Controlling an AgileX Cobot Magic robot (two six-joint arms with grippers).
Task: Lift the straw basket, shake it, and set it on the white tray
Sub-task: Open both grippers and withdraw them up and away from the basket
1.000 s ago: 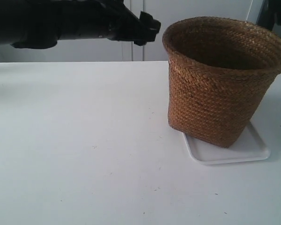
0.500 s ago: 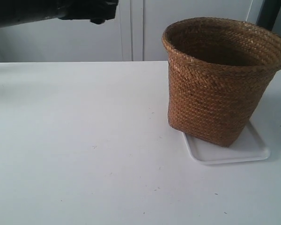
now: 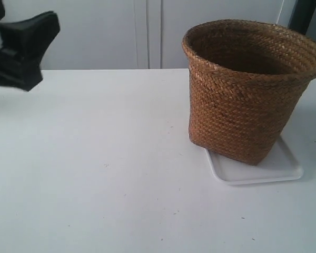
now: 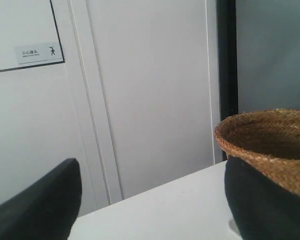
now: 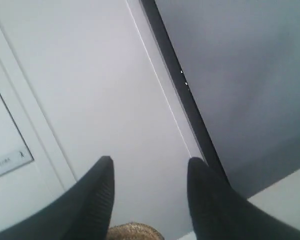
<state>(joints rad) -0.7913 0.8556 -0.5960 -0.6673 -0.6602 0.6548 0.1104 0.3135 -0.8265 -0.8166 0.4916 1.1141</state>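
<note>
- Straw basket (image 3: 242,105): brown, woven, braided rim, dark inside; upright on the white tray (image 3: 284,171), covering most of it, with the tray's near corner and one long rim showing
- White tray: flat on the desk (image 3: 95,174), at the exterior view's right
- Left gripper (image 4: 152,172): jaws spread wide, nothing between them; basket rim visible behind one finger (image 4: 262,210), not touched
- Right gripper (image 5: 149,167): jaws apart, empty, facing the wall; a sliver of basket rim shows below it
- Arm at the exterior view's left (image 3: 21,50): black, held high, well apart from the basket
- Desk: white, a few small specks
</note>
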